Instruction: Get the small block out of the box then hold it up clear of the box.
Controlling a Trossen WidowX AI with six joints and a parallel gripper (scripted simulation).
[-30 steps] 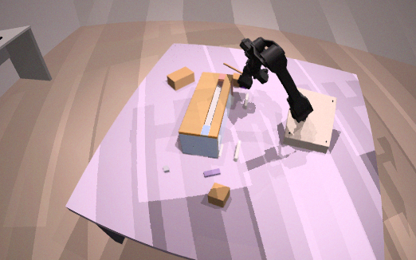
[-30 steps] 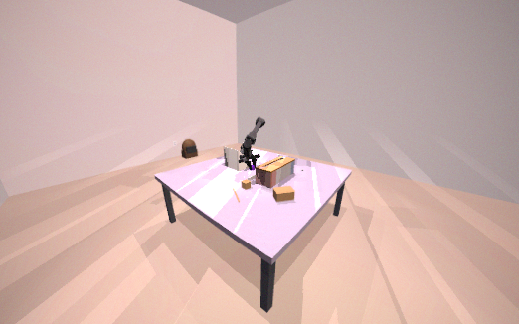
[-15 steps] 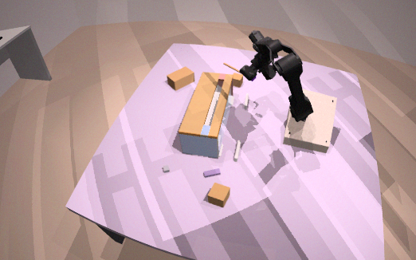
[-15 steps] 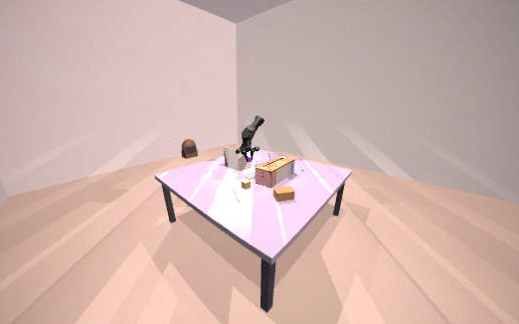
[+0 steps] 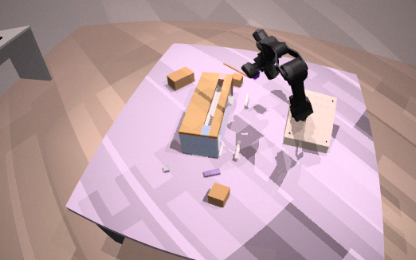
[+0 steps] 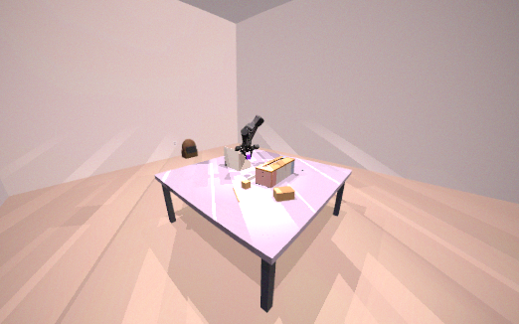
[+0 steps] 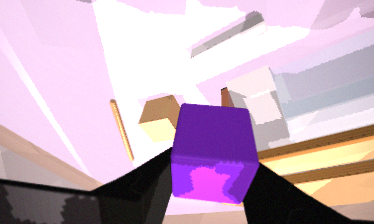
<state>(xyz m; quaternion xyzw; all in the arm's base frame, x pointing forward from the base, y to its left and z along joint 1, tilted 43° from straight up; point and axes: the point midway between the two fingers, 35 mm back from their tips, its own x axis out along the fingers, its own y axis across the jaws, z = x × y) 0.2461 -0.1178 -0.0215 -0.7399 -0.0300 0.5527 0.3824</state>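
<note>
Looks like a bare test room, lab-like: plain pale walls (image 6: 380, 89) meeting at a corner, wood-plank floor (image 6: 420, 248). Just one pale lilac desk (image 6: 270, 234) on dark legs below the hand (image 5: 257, 72), strewn with small blocks. Far left of the hand, a grey side table (image 5: 13, 52) bearing a monitor edge.

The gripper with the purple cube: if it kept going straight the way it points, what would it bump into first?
Probably the small tan block or bare table beside the box; the gripper, shut on the purple cube, points down there. Depth is unclear.
</note>
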